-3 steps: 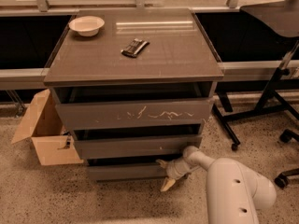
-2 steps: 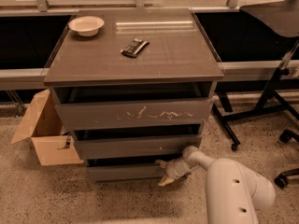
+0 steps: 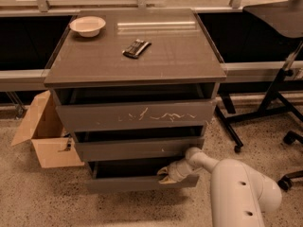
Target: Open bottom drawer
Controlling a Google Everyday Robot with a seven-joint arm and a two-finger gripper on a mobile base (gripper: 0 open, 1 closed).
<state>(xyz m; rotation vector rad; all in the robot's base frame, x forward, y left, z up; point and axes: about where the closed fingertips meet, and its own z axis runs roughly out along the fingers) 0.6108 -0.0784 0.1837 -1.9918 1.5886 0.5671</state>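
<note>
The bottom drawer (image 3: 132, 183) is the shallowest of three dark grey-brown fronts in a low cabinet (image 3: 135, 60). It stands pulled out a little, with a dark gap above its front. My gripper (image 3: 164, 176) sits at the top edge of that front, right of its middle, with its tan fingertips reaching into the gap. The white arm (image 3: 236, 188) comes in from the lower right. The middle drawer (image 3: 137, 149) and the scratched top drawer (image 3: 137, 116) also stand slightly out.
A white bowl (image 3: 87, 25) and a dark small packet (image 3: 136, 48) lie on the cabinet top. An open cardboard box (image 3: 45, 131) stands on the floor at the left. A black stand with wheeled legs (image 3: 274, 98) is at the right.
The gripper stays at the bottom drawer's top edge. The drawer front sits a little further out, with a wider dark gap above it.
</note>
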